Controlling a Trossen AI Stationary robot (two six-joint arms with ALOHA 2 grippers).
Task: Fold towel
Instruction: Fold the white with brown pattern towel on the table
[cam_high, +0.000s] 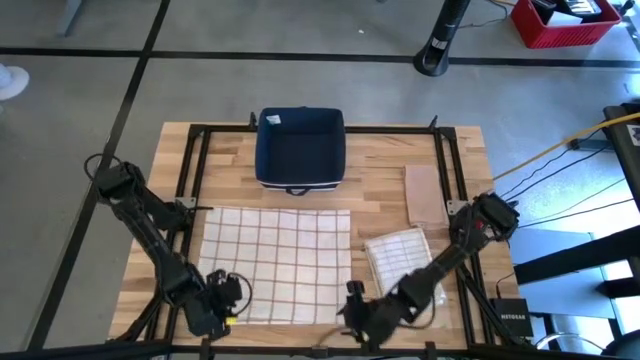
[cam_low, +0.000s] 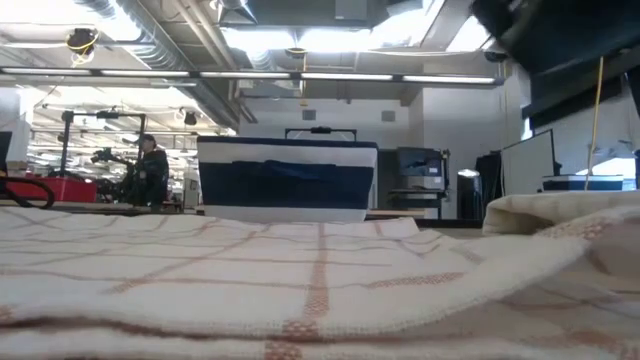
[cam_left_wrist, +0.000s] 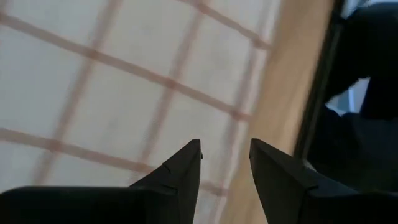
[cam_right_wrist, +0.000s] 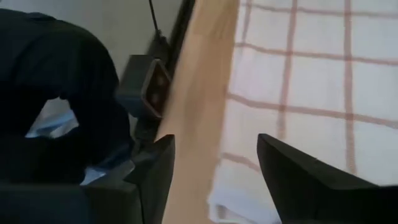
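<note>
Left end effector (cam_left_wrist: 225, 155) hangs low over the near left corner of the towel (cam_high: 275, 262), jaws part open w/ a narrow gap, nothing between them. Right end effector (cam_right_wrist: 214, 155) sits at the near right corner, jaws spread wide, empty, straddling the cloth's edge where it meets bare bench (cam_right_wrist: 199, 74).

Step in hand, as I read it: pinch both near corners for the 1st fold. To do it well: drop each end effector straight down so one finger slides under the hem and one stays on top, catch the corner itself, not mid-cloth. Close both at the same time, lift level, carry toward the far edge so the checks line up. Uneven lift = skewed fold. Right one looks half off the cloth, prob. needs a nudge inward before closing.

Pose: both arms fold back over the near edge of the bench, elbows out toward the side rails, wrists pitched down at the cloth; in the high view they mirror each other.

Towel lies flat, spread, centre-left of bench, just short of the blue bin (cam_high: 300, 148). A 2nd folded cloth (cam_high: 398, 255) lies right of it, beside a brown card (cam_high: 425, 195).
</note>
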